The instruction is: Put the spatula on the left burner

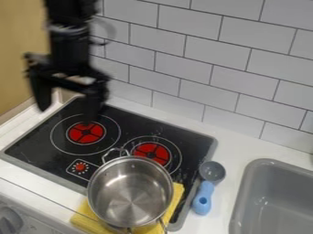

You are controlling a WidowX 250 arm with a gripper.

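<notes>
The gripper (67,104) hangs at the upper left, above the back left part of the stove. Its two fingers are spread wide, with nothing between them. Below it, the left burner (76,134) is a red disc inside a thin ring on the black cooktop, with nothing on it. The spatula (203,196) looks more like a spoon, with a light blue handle and a round grey head. It lies on the white counter at the stove's right edge, head toward the wall, well to the right of the gripper.
A steel pot (130,192) stands on a yellow cloth (83,219) at the stove's front, close to the right burner (151,152). On the right is a grey sink (269,167). A tiled wall (183,59) rises behind the stove, and a tan panel borders the left.
</notes>
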